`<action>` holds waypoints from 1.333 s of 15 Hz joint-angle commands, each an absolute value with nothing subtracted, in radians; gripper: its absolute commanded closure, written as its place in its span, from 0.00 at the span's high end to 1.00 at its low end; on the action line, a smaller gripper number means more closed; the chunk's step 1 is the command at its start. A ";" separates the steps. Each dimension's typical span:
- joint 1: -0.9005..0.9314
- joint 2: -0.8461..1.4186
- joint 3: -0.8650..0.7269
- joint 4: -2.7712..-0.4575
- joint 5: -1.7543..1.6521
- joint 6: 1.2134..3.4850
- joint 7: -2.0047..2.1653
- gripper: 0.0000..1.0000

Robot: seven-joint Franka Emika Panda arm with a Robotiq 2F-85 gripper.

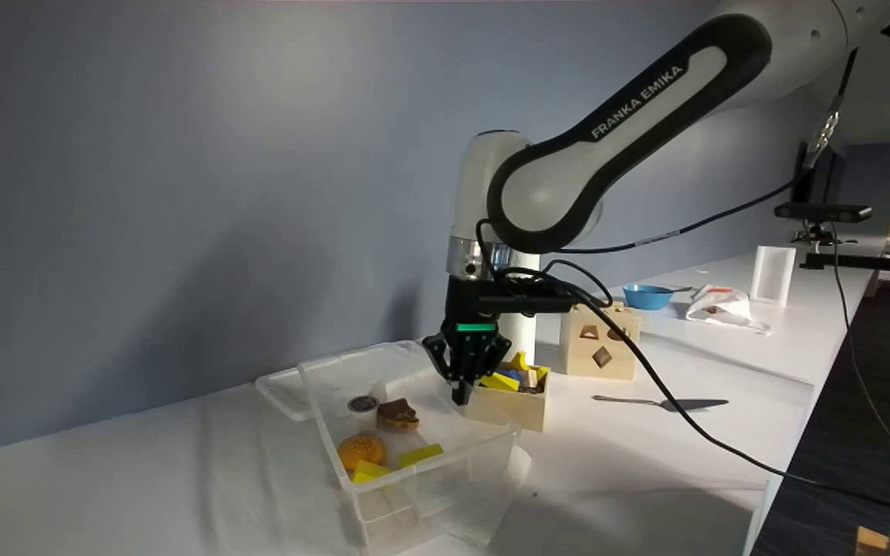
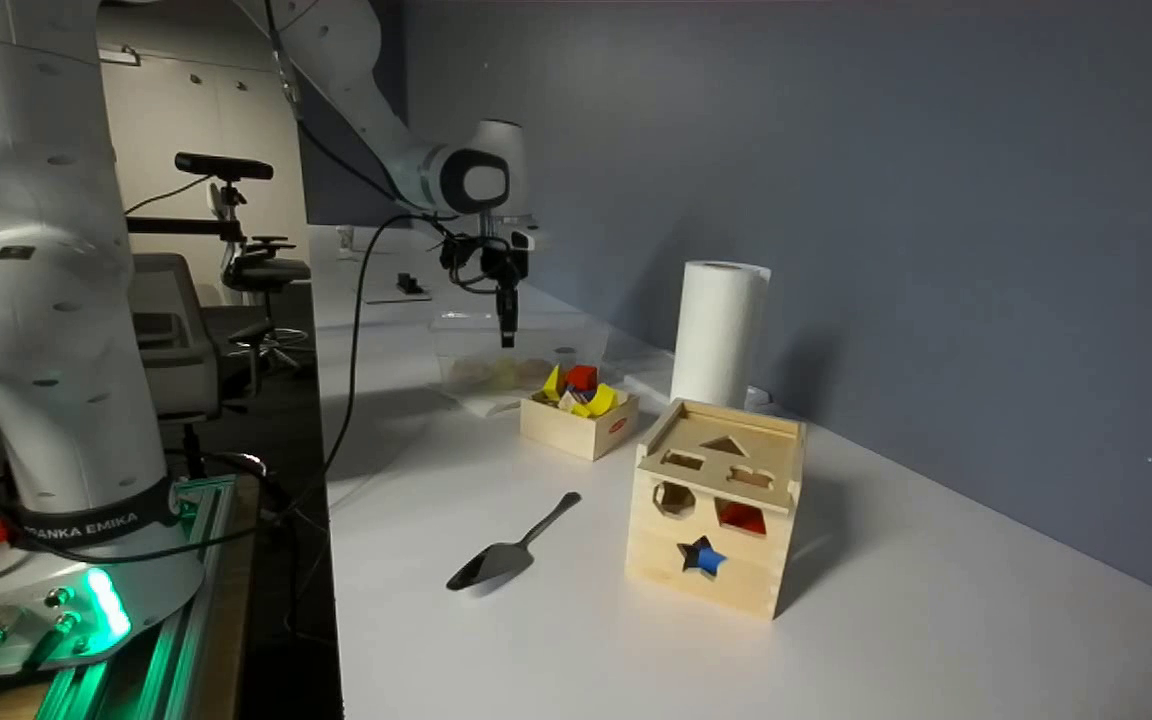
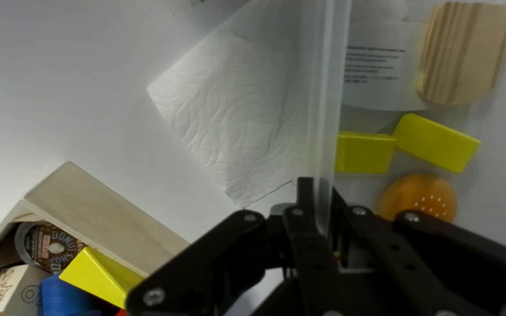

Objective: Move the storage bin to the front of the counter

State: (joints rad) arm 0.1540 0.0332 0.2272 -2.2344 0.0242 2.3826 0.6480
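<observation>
The storage bin point(image 1: 445, 486) is a clear tub on the white counter point(image 1: 105, 494), close to the wall. It also shows faintly in an exterior view point(image 2: 466, 345). It holds an orange bun point(image 3: 420, 197), yellow blocks point(image 3: 437, 142), a brown toy piece point(image 1: 397, 415) and a few other items. My gripper point(image 1: 460, 392) points down at the bin's side nearest the wooden box, also seen in an exterior view point(image 2: 507, 335). In the wrist view its fingers point(image 3: 321, 193) lie on either side of the bin's wall, closed on it.
A wooden box of blocks point(image 2: 558, 430) stands beside the bin. Beyond it are a paper towel roll point(image 2: 721, 335), a wooden shape sorter point(image 2: 711, 510) and a cake server point(image 2: 501, 560). A paper sheet point(image 3: 235, 123) lies partly under the bin. A clear panel point(image 1: 287, 394) lies behind it.
</observation>
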 commanded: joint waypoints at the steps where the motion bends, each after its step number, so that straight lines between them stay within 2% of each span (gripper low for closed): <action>1: 0.181 0.014 0.217 -2.205 0.026 2.313 0.707 0.02; 9: 0.210 -0.128 0.240 -2.095 0.082 1.943 0.961 0.02; 20: 0.134 -0.397 0.255 -2.195 0.044 1.946 1.449 0.02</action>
State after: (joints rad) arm 0.1707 -0.2947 0.2430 -2.1260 0.0696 1.9428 1.3356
